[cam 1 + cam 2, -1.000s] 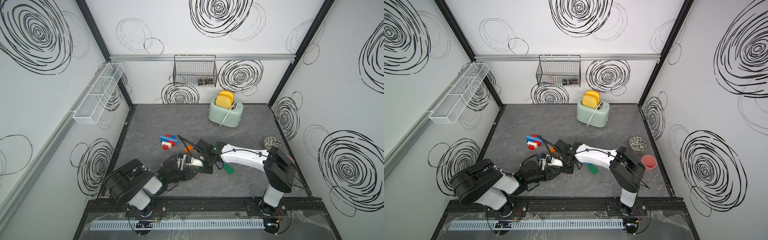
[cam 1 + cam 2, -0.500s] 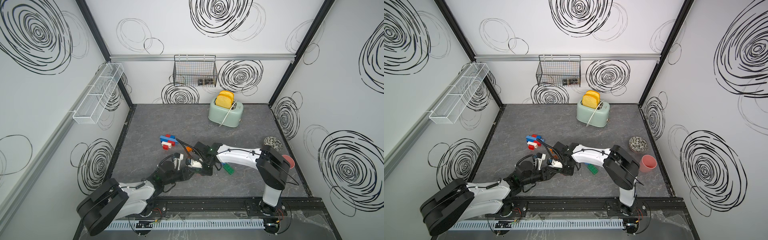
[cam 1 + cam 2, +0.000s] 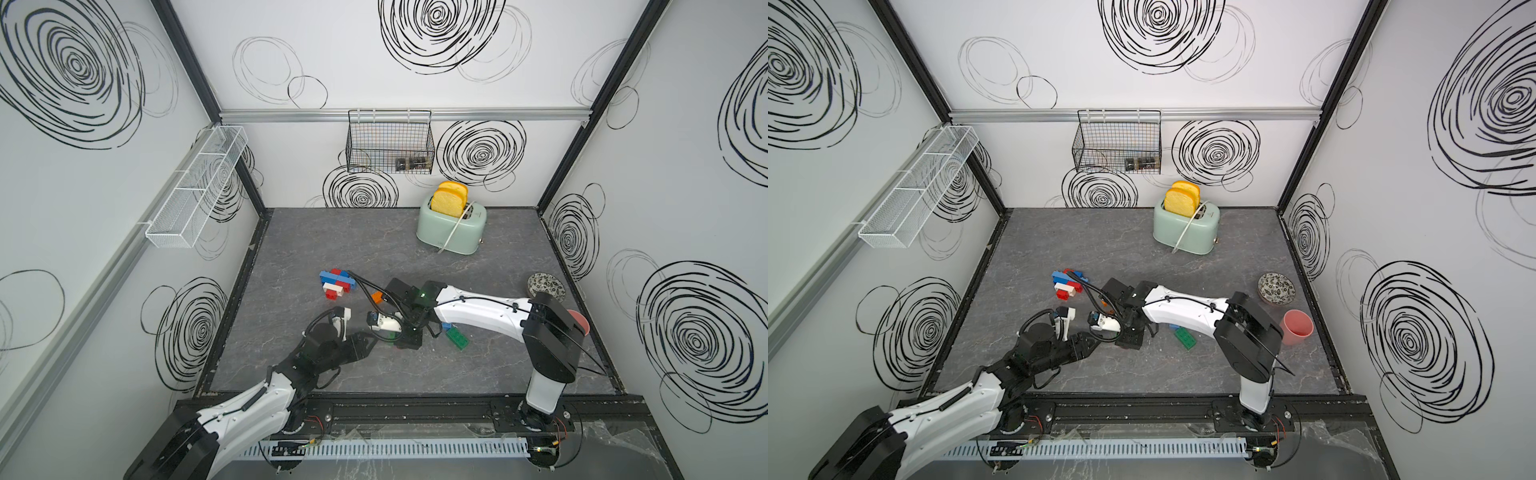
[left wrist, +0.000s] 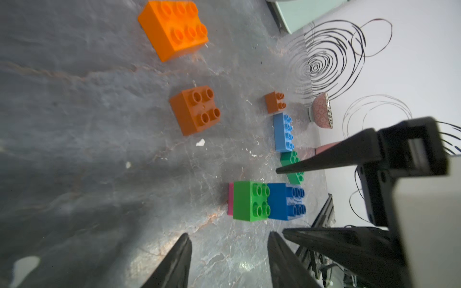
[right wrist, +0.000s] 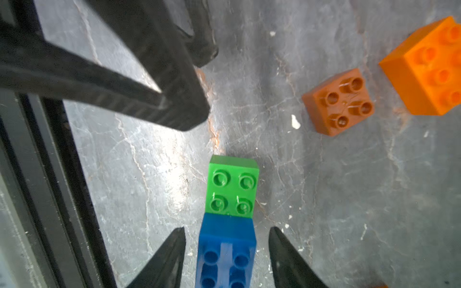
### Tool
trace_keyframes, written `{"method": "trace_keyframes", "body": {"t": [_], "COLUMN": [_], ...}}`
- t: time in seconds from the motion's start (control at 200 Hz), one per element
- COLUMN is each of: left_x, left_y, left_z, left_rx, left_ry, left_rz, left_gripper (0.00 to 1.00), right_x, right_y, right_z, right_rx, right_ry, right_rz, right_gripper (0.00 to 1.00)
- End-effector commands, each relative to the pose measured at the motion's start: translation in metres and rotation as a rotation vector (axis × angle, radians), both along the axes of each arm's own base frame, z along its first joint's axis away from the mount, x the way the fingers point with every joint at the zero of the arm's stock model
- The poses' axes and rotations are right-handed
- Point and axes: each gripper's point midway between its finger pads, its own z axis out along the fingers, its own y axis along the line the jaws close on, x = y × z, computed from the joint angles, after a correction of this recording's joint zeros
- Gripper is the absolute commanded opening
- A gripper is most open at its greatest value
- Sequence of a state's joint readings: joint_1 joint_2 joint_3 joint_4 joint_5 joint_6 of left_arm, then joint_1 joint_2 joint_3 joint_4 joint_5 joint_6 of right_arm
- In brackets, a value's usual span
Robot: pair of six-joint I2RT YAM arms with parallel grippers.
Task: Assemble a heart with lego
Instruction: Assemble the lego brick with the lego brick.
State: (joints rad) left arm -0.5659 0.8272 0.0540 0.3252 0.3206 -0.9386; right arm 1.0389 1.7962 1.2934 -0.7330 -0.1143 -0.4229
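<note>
Jaws of the right gripper stand parted either side of a blue studded plastic brick, clear of it; a green square plastic brick sits against its end. Jaws of the left gripper, also parted and empty, point at that pair. Nearby on the grey marbled table lie a brown square brick and an orange oblong brick; farther off, a blue, red and white brick cluster.

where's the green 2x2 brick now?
Right wrist view: green brick butts against the blue brick lying inside the open right gripper; brown brick nearest.
</note>
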Motion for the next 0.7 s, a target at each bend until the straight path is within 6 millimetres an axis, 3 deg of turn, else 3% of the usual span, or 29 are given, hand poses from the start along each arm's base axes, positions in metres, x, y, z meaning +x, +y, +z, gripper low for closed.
{"method": "trace_keyframes", "body": {"t": [0.0,0.12,0.3,0.38,0.505,0.695], "left_x": [0.001,0.005,0.016,0.022,0.03,0.035], "left_y": [0.016,0.027,0.039,0.044,0.051,0.054], "left_z": [-0.007,0.001,0.014,0.02,0.026,0.026], "left_rx": [0.056,0.064,0.057,0.038,0.021,0.026], "left_ry": [0.013,0.001,-0.016,-0.02,-0.023,-0.008], "left_rz": [0.049,0.099,0.17,0.19,0.215,0.216], "left_gripper": [0.55,0.57,0.58,0.59,0.59,0.6], "right_x": [-0.003,0.008,0.045,0.058,0.075,0.103], "right_y": [0.01,0.025,0.039,0.039,0.035,0.039], "right_z": [0.036,0.062,0.091,0.086,0.063,0.041], "right_rx": [0.086,0.185,0.344,0.368,0.333,0.357], "right_ry": [-0.014,-0.05,-0.053,-0.01,0.074,0.042], "right_rz": [0.016,-0.008,-0.178,-0.275,-0.414,-0.456], "right_gripper": [0.58,0.58,0.58,0.57,0.56,0.57]}}
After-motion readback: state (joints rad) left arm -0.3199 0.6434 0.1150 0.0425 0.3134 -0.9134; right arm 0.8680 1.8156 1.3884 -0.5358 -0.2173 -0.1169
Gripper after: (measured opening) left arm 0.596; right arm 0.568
